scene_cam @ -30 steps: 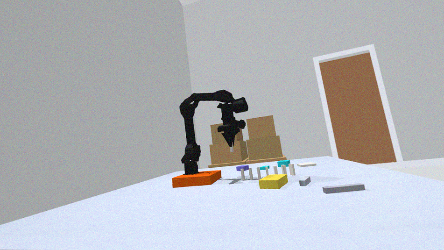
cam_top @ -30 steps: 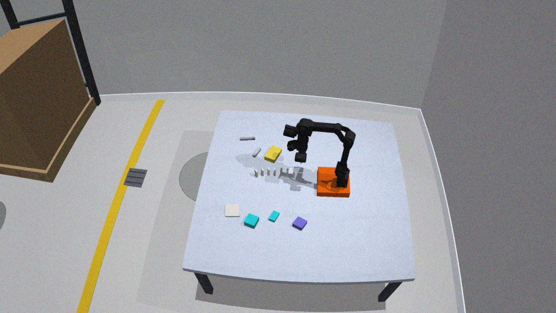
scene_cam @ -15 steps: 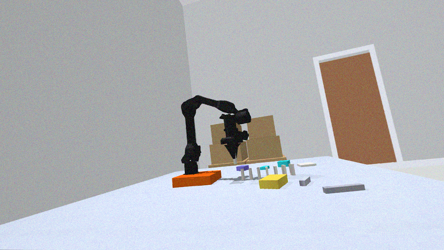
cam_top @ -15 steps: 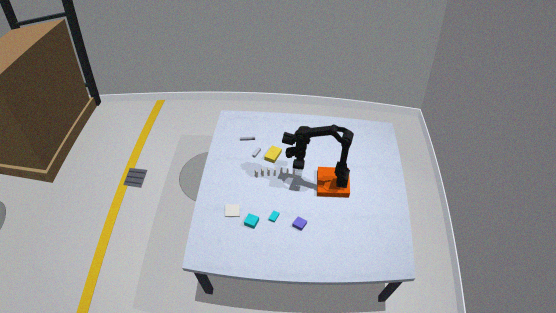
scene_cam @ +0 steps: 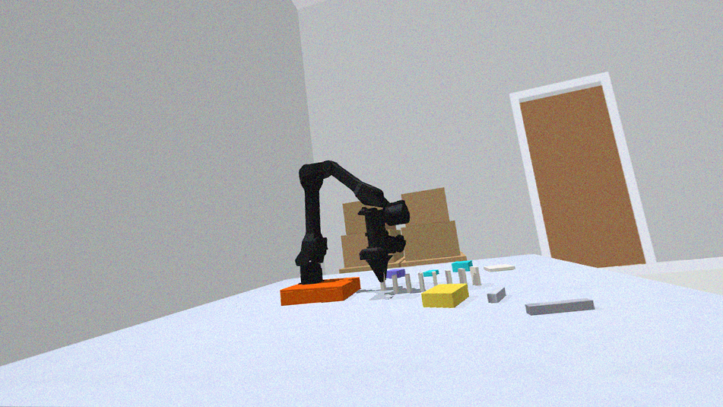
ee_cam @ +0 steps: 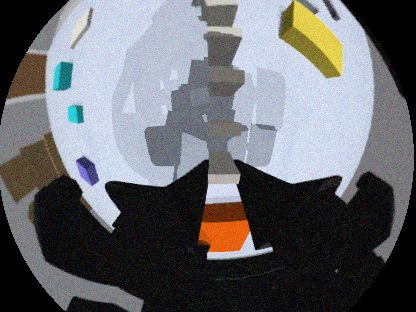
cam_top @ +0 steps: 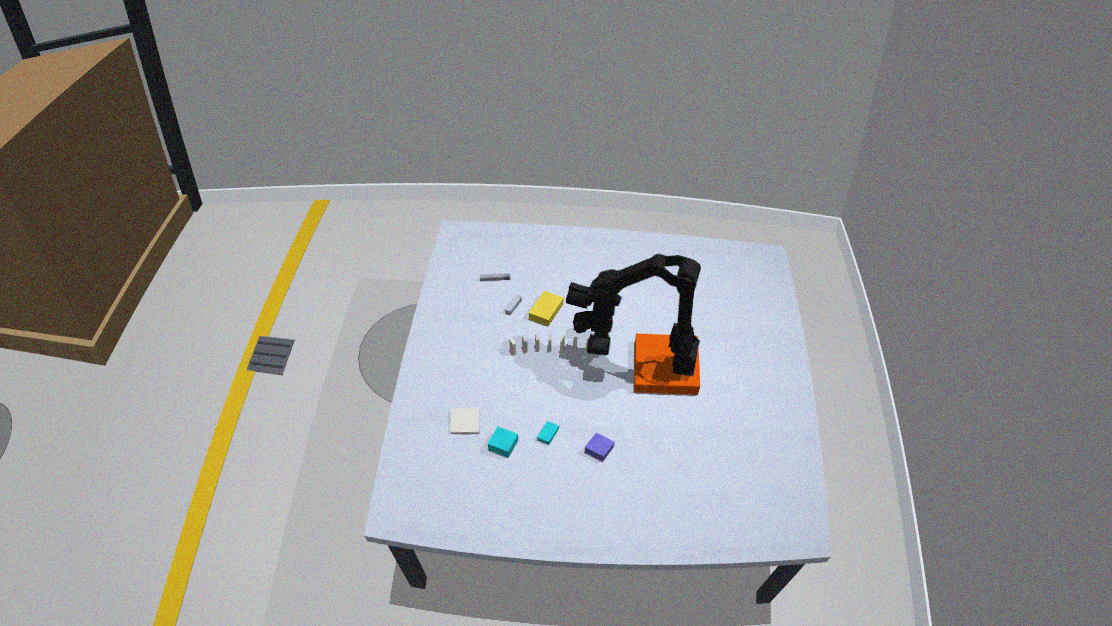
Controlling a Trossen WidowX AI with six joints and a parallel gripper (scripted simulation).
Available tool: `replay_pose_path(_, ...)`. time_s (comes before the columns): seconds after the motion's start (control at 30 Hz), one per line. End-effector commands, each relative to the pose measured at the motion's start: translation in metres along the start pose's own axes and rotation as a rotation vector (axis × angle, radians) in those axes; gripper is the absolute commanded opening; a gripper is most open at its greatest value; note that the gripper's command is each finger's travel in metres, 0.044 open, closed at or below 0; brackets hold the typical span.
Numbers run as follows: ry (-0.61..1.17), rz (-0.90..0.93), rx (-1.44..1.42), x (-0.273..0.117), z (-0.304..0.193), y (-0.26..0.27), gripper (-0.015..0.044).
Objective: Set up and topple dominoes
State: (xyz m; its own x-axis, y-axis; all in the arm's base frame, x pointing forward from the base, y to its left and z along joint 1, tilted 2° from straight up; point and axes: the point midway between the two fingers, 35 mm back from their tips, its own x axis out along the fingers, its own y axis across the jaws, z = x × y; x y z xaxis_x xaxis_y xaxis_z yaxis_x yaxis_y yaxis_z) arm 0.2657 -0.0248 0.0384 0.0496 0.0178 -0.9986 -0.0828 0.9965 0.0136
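Observation:
My gripper (cam_top: 598,344) (scene_cam: 382,281) (ee_cam: 220,163) points down, shut on a pale domino (scene_cam: 382,286) (ee_cam: 223,168). The domino is upright between the fingertips and looks slightly above the table, at the end of the row nearest the orange base. In the top view the fingers mostly hide it. Several pale dominoes (cam_top: 536,343) (scene_cam: 408,283) (ee_cam: 223,47) stand upright in a straight, evenly spaced row leading away from the base. The nearest standing domino (scene_cam: 394,284) (ee_cam: 223,129) is just beyond the held one, with a gap between them.
A yellow block (cam_top: 546,307) (scene_cam: 444,295) (ee_cam: 315,40) and two grey bars (cam_top: 512,304) (cam_top: 494,276) lie on one side of the row. A white square (cam_top: 464,420), two teal blocks (cam_top: 503,440) (cam_top: 548,432) and a purple block (cam_top: 599,446) lie on the other. The orange base (cam_top: 666,381) is behind the gripper.

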Motion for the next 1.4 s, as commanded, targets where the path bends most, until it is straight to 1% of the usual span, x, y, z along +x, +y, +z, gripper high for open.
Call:
replay_pose_path(0.0,0.003,-0.005,0.004,0.006,-0.001,-0.001,0.0107)
replay_pose_path(0.3,0.003,-0.005,0.004,0.006,-0.001,-0.001,0.0107)
replay_pose_path(0.7,0.003,-0.005,0.004,0.006,-0.001,-0.001,0.0422)
replay_pose_path(0.73,0.003,-0.005,0.004,0.006,-0.001,-0.001,0.044)
replay_pose_path(0.83,0.003,-0.005,0.004,0.004,0.0,-0.001,0.044)
replay_pose_path(0.87,0.003,-0.005,0.004,-0.002,0.001,-0.001,0.044)
replay_pose_path(1.0,0.001,-0.003,0.002,-0.058,0.008,-0.002,0.044)
replay_pose_path(1.1,0.001,-0.001,0.001,-0.103,0.004,0.0,0.044)
replay_pose_path(1.17,0.001,0.0,0.0,-0.122,0.0,0.001,0.044)
replay_pose_path(1.33,0.001,0.0,0.0,-0.125,0.0,0.001,0.044)
replay_pose_path(1.37,0.001,0.0,-0.016,-0.124,-0.001,0.001,0.0414)
